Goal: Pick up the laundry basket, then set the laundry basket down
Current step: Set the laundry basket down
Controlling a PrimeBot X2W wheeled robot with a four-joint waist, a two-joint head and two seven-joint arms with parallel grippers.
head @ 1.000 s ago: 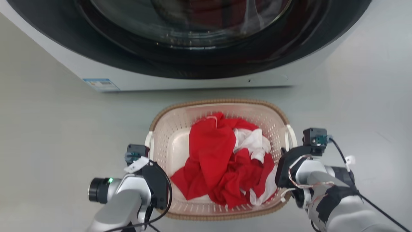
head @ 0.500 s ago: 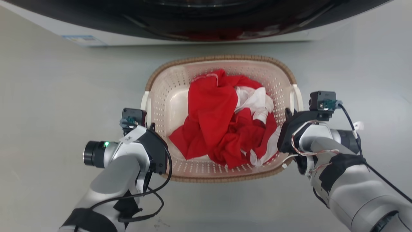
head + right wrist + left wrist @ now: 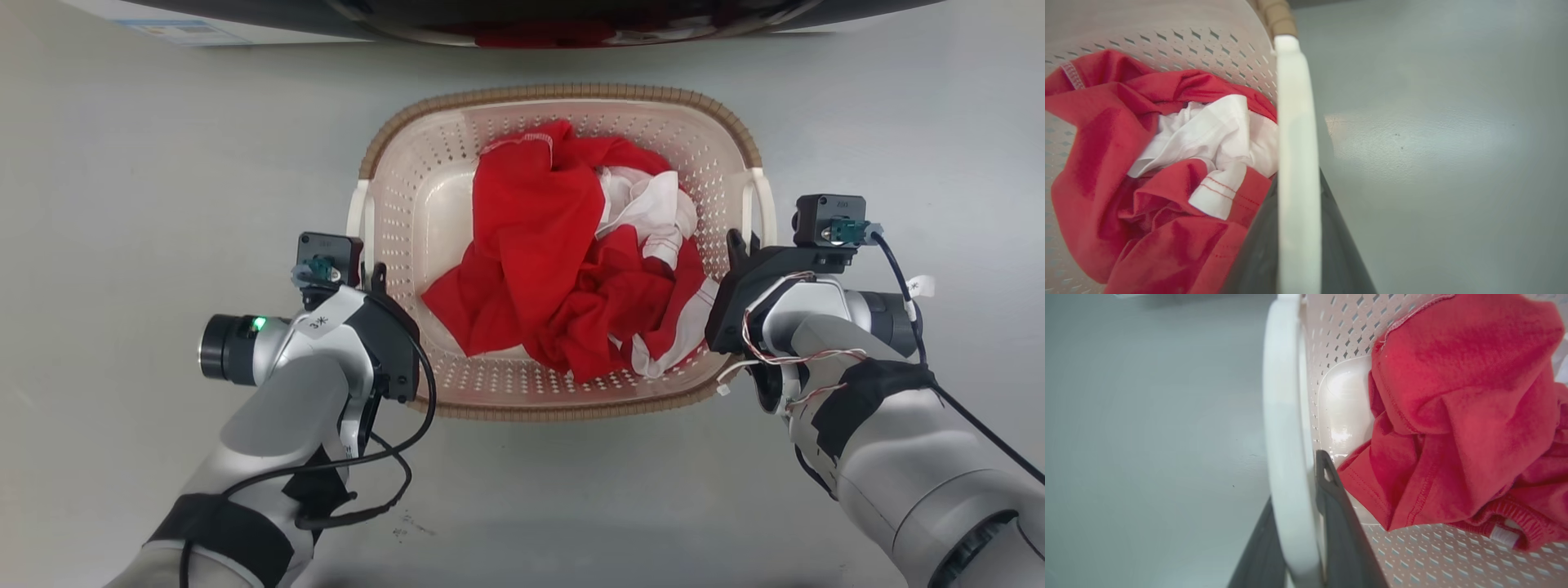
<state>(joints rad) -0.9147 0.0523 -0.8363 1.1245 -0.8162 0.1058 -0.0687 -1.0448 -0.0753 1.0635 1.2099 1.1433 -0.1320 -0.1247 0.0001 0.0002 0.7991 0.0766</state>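
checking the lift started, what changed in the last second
The head camera has shifted: the white washer slid toward the top edge. The cream perforated plastic laundry basket with brown woven-look rim shows larger, but it has moved down, not up. Unchanged: the left gripper and right gripper stay clamped on its white side handles; the red and white clothes lie as before.

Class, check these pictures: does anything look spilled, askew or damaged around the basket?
Nothing stands out. The basket looks intact, clothes lie inside it, the left gripper grips one handle and the right gripper the other.

View shifted, washer (image 3: 571, 20) nearly out, laundry basket (image 3: 563, 91) nearer
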